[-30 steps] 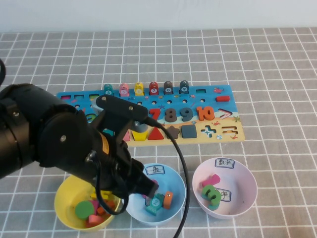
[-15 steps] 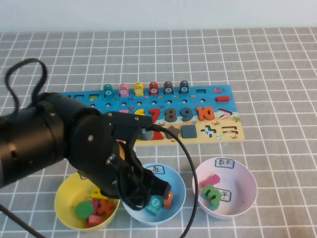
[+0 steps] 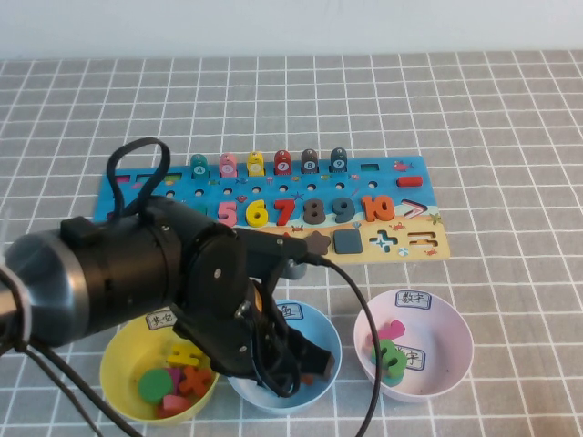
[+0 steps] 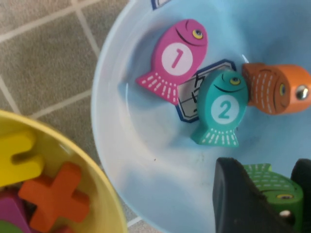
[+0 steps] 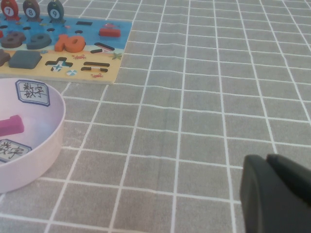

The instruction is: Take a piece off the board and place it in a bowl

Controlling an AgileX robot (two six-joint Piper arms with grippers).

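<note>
The left pincer (image 4: 272, 204) is hanging low inside the light blue bowl (image 3: 321, 324) near the counter's front edge, pinching the green fish piece (image 4: 269, 185) between its dark fingers (image 4: 238, 194). The piece is sitting just above the bowl's floor, clear of the pink fish (image 4: 175, 57), the teal fish (image 4: 219, 108) and the orange fish (image 4: 274, 88) already lying there. In the high view the arm is hiding the piece altogether.

The piece is looking like painted wood: light, stiff and not fragile, so a short drop should do it no harm. Its smooth flat faces are probably a bit slippery, and the narrow body between head and tail seems the best place for a grip, across the flat sides.

The right pincer (image 5: 279, 194) is resting low over bare counter towards the right front corner, beyond the pale pink bowl (image 5: 46, 145); its fingers are appearing pressed together. The puzzle board (image 3: 401, 238) is lying farther back, mid-counter.
</note>
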